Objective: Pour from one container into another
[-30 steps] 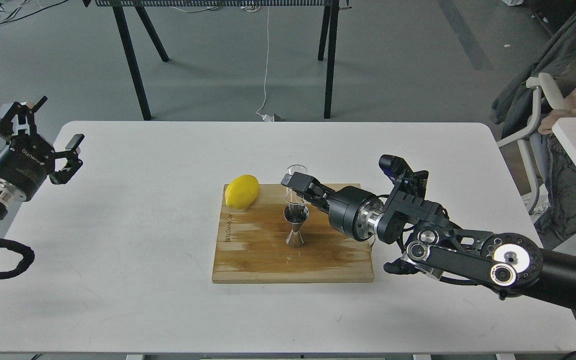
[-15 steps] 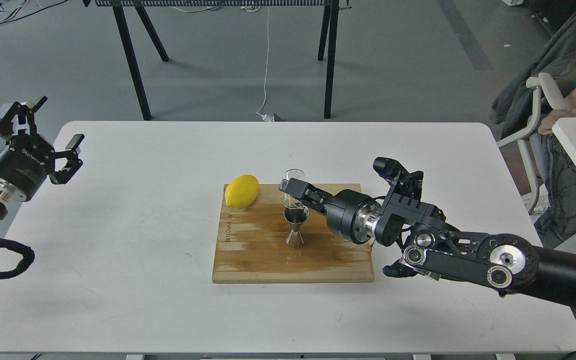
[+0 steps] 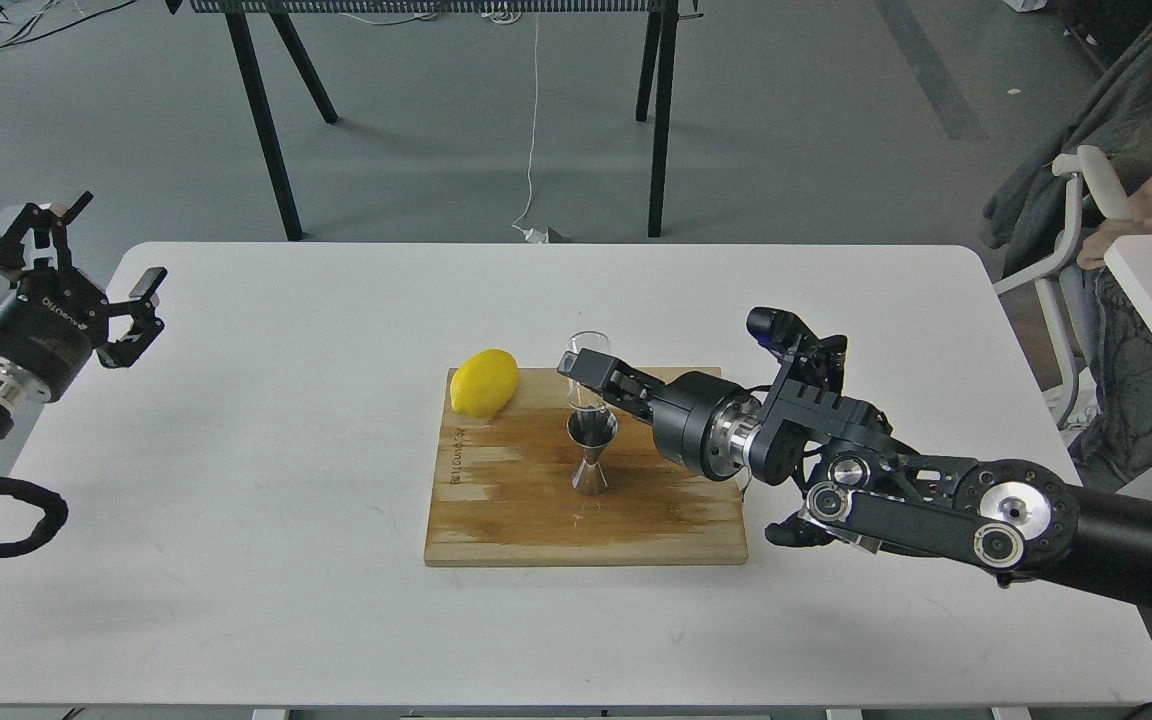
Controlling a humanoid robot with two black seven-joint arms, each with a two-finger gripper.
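A clear glass cup [image 3: 590, 347] hangs roughly upright just behind and above the steel hourglass jigger [image 3: 592, 456]. My right gripper [image 3: 586, 375] comes in from the right and is shut on the cup; its dark fingers cover the cup's middle. The jigger stands upright in the middle of a wooden cutting board [image 3: 536, 510], its top cone open directly under the cup. My left gripper [image 3: 96, 258] hovers open and holds nothing, far off over the table's left edge.
A yellow lemon [image 3: 484, 382] lies on the board's back left corner. The board rests on a white table [image 3: 286, 560]. Black table legs stand on the floor beyond; a chair and another table are at the right.
My right gripper and the cup shifted slightly left, dipped toward the jigger, then rose a little again. The jigger, the lemon and my left arm have stayed put.
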